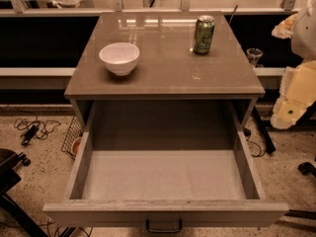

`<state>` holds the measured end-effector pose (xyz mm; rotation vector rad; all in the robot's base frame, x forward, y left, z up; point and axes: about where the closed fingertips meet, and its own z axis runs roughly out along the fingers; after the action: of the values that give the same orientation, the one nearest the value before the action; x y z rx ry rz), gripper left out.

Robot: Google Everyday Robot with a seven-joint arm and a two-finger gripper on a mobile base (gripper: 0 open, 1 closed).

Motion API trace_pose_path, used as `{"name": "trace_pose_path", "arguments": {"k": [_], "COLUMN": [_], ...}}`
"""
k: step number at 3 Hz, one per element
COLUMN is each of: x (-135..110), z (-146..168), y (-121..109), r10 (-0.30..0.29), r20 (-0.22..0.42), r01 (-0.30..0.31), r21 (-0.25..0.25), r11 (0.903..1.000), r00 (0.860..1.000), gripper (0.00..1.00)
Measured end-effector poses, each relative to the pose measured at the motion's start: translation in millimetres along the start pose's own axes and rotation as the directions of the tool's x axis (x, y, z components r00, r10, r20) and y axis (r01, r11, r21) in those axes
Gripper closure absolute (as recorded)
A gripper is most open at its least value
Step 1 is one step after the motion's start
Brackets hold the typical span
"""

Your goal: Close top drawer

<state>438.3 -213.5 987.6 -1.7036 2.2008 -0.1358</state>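
Observation:
The top drawer [163, 212] of a grey-brown cabinet is pulled far out toward the camera. Its plain grey inside [163, 174] holds nothing. A small dark pull handle [164, 226] hangs at the centre of its front panel, at the bottom edge of the view. My cream-coloured arm and gripper [287, 112] are at the right edge of the view. They are to the right of the drawer's right wall and apart from it, about level with the cabinet top. Nothing touches the drawer.
On the cabinet top [163, 78] stand a white bowl [119, 58] at the left and a green can [203, 34] at the back right. Cables [29, 127] and a wire basket [73, 135] lie on the floor at the left. A dark chair base [10, 181] is at the lower left.

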Motion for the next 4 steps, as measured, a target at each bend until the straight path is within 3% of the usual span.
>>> {"name": "trace_pose_path", "arguments": {"k": [1, 2, 4], "x": [2, 22, 98], "z": [1, 15, 79], "y": [2, 22, 113], "r10": [0.002, 0.027, 0.174], "r20": [0.003, 0.021, 0.108], "r01": [-0.002, -0.027, -0.174], "r21": [0.003, -0.002, -0.010], "r11": [1.0000, 0.9996, 0.9847], "r00": [1.000, 0.999, 0.979], "gripper": [0.00, 0.00, 0.49]}}
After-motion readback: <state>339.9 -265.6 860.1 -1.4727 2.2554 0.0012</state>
